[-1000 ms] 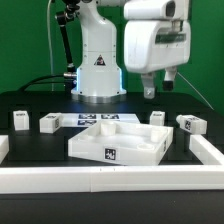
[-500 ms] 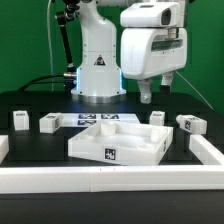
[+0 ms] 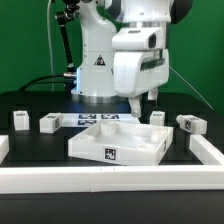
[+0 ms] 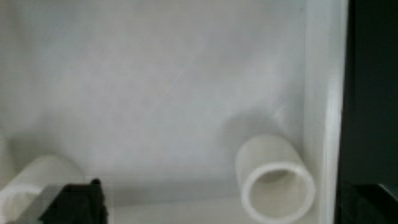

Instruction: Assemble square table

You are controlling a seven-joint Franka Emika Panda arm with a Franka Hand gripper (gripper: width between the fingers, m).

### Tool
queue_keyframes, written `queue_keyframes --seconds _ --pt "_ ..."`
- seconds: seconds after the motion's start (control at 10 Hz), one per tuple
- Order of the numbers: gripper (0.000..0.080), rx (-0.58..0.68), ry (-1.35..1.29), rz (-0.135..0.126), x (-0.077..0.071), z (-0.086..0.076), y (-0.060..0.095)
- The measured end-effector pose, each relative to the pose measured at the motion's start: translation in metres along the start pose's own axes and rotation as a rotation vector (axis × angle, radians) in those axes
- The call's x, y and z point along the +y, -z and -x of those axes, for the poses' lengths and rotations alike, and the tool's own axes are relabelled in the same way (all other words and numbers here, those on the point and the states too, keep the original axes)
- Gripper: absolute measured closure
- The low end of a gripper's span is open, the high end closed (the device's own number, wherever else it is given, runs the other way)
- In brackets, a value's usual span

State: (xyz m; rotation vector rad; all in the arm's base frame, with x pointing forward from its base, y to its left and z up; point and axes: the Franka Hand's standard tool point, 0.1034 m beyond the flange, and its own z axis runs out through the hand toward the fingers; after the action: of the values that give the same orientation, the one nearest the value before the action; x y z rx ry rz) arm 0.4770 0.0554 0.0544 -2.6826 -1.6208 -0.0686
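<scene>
Four loose legs in all on the black desk (image 3: 40, 100). Found the far-left leg (image 3: 20, 120) and second leg (image 3: 48, 123) standing apart at the exterior view's left. Met the square table's slab (image 3: 118, 142) mid-desk, tag forward, just behind the front rail (image 3: 110, 181). Saw the tool (image 3: 141, 102) hanging above the slab's far edge, released and empty. Found the third leg (image 3: 157, 118) and far-right leg (image 3: 189, 124) at the exterior view's right.

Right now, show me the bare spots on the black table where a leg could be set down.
Widest: black table on the exterior view's left, bordered by two legs, the tabletop and the front rail. Narrower: between tabletop and side rail on the exterior view's right. Crowded behind the tabletop: marker board, two more legs, open gripper overhead.
</scene>
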Motion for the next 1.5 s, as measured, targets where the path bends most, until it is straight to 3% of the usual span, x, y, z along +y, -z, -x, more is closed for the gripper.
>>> queue_keyframes --seconds 0.5,1.0,1.2,1.5 --pt "0.0150 -0.001 0.032 -0.026 -0.014 0.002 -0.026" --pt "0.0150 0.003 0.023 -0.023 -0.015 0.002 -0.027" --pt "0.0150 0.005 0.033 -0.034 -0.031 0.004 -0.038" --pt "0.0150 0.002 0.033 -0.046 -0.040 0.009 -0.046"
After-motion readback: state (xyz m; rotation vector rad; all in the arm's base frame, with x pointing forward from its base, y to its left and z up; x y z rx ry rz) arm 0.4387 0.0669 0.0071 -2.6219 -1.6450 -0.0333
